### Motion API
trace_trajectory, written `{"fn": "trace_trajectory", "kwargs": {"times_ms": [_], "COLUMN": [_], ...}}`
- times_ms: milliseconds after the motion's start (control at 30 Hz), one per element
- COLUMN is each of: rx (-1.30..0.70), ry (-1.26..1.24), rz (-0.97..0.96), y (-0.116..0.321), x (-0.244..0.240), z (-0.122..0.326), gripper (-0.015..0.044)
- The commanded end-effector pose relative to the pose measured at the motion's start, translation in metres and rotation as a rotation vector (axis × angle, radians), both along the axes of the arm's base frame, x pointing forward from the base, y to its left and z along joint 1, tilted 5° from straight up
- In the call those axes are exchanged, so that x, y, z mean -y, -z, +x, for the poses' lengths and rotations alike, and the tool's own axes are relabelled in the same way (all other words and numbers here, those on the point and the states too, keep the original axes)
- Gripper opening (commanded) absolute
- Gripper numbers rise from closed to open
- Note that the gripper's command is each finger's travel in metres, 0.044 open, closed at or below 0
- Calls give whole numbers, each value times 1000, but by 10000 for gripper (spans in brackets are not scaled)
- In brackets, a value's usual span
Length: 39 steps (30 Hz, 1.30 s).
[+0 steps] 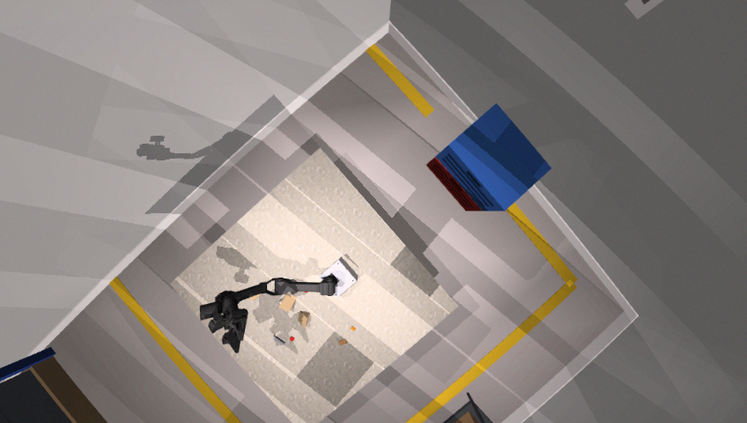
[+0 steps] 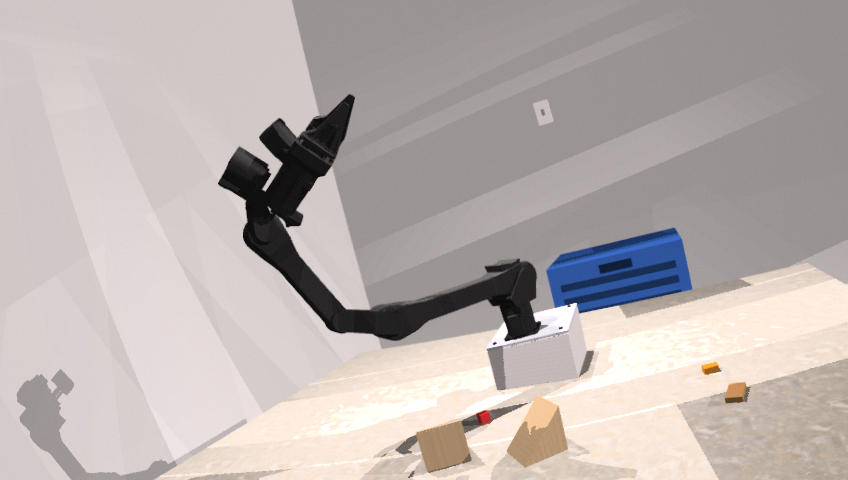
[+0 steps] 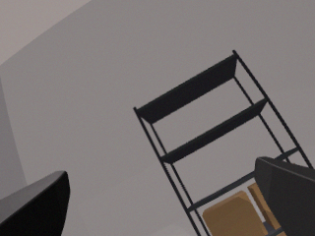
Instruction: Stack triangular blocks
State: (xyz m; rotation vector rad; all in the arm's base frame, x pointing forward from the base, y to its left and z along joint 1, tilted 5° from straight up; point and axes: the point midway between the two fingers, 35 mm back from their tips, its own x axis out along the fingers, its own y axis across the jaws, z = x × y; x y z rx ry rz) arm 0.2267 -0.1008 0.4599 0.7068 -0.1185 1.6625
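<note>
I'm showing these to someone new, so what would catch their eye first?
Probably the black arm, reared high above the table with its open gripper pointing up, away from the work. Next, the two wooden triangular blocks, apart near the front of the table, not yet joined. Then the bright blue box behind the arm's white base.
</note>
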Motion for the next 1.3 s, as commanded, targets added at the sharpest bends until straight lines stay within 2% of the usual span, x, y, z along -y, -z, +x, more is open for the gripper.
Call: {"fn": "trace_trajectory", "kwargs": {"times_ms": [0, 33, 333, 500, 667, 900, 1067, 1267], "rx": [2, 8, 132, 251, 331, 350, 333, 278], "ry": [3, 10, 200, 370, 527, 716, 822, 876], "rz": [-2, -8, -185, -366, -576, -904, -1170, -1428], "y": [-1, -3, -43, -58, -58, -34, 2, 45], "x": [0, 0, -27, -73, -131, -213, -257, -280], "z": [-1, -5, -88, -135, -157, -142, -101, -50], "gripper": [426, 440, 440, 440, 440, 440, 440, 440]}}
